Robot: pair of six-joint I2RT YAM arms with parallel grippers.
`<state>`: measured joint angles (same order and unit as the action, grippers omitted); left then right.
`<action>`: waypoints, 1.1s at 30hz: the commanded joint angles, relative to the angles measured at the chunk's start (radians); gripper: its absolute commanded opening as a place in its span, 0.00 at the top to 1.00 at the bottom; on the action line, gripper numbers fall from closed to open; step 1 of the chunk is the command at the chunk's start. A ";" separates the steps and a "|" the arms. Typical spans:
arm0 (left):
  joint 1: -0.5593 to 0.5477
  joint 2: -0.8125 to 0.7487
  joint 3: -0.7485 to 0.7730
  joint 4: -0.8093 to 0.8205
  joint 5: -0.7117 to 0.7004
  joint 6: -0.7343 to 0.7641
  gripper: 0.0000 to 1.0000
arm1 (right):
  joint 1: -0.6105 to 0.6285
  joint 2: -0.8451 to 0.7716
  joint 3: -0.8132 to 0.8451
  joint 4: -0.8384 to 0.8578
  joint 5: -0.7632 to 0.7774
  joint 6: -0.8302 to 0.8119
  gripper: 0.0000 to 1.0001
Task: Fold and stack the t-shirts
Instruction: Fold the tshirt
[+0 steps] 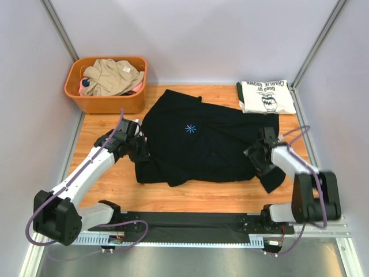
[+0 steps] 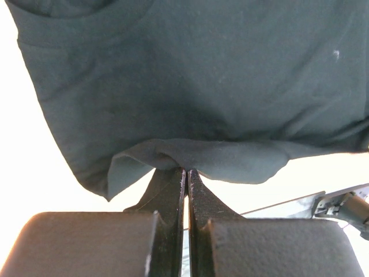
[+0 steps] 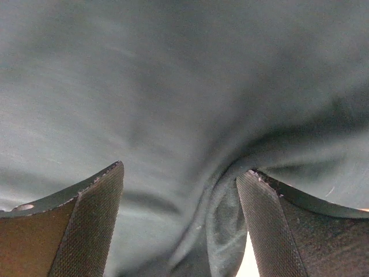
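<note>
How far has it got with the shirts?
One looks done: the white Charlie Brown tee lies folded at the far right corner. In hand: the black t-shirt, spread out crumpled, its edge pinched by the left gripper, the right gripper open around a fold. Left: folding it, stacking, and perhaps the clothes in the orange basket.

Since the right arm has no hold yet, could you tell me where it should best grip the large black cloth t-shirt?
Pinch the raised fold at the large black cloth t-shirt's right edge, coming in from the right: that ridge stands between the right gripper's open fingers, and the left gripper holds the opposite edge.
</note>
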<state>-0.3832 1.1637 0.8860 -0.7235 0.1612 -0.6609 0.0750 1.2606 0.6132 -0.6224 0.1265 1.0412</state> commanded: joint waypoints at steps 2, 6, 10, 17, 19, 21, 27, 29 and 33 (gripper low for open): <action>0.053 0.013 0.048 0.032 0.069 0.070 1.00 | -0.003 0.270 0.275 0.133 -0.068 -0.229 0.21; 0.063 0.001 0.044 0.029 0.066 0.073 1.00 | -0.003 0.277 0.390 0.024 -0.033 -0.320 0.19; 0.063 -0.012 0.008 0.042 0.066 0.064 1.00 | -0.012 0.055 0.274 -0.129 0.139 -0.255 0.18; 0.063 0.007 0.002 0.064 0.100 0.075 1.00 | -0.040 -0.266 -0.071 -0.122 -0.037 -0.015 0.34; 0.063 0.010 0.002 0.064 0.113 0.078 1.00 | -0.037 -0.303 -0.122 -0.122 -0.050 0.000 0.40; 0.063 0.005 0.001 0.064 0.124 0.080 1.00 | -0.038 -0.313 -0.139 -0.123 -0.048 -0.003 0.46; 0.063 -0.039 -0.031 0.064 0.115 0.069 1.00 | -0.040 -0.236 -0.168 -0.076 -0.021 -0.030 0.46; 0.063 -0.045 -0.038 0.062 0.115 0.067 1.00 | -0.040 -0.201 -0.164 -0.054 -0.007 -0.036 0.45; 0.063 -0.055 -0.045 0.058 0.110 0.072 1.00 | -0.040 -0.122 -0.162 0.006 0.015 -0.052 0.46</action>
<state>-0.3252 1.1351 0.8482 -0.6827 0.2607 -0.6037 0.0360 1.0794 0.4892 -0.7040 0.0952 0.9981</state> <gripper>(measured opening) 0.007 0.542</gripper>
